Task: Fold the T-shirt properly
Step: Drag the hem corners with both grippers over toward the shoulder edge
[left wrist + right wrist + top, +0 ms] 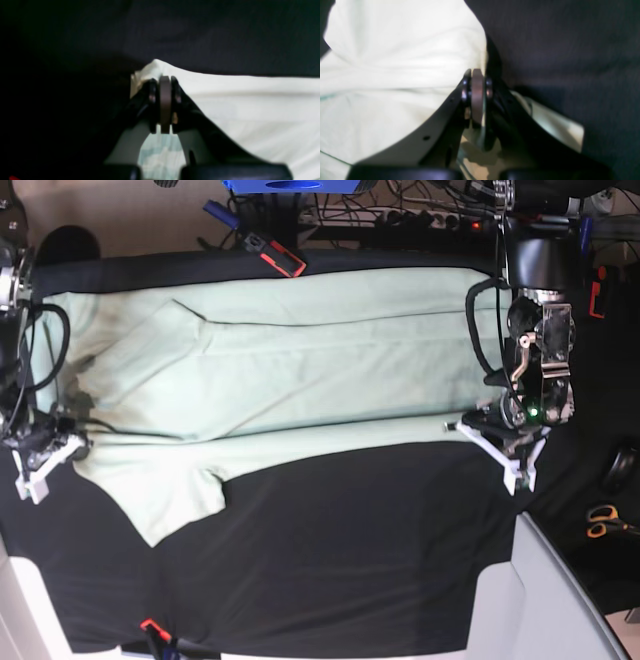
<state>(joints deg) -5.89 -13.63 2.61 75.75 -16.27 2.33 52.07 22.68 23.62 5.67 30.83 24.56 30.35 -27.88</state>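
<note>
On a black tablecloth (330, 560), both shut grippers, left (165, 82) and right (477, 75), pinch the thin pale mint-green T-shirt (300, 370), one lengthwise fold apparently made, further folds remaining.

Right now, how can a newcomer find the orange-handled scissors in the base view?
Start at the black tablecloth under the T-shirt. Go past its right edge, beyond the pale board; the scissors lie there on the dark surface. Their orange handles set them apart from the black things around them.
</note>
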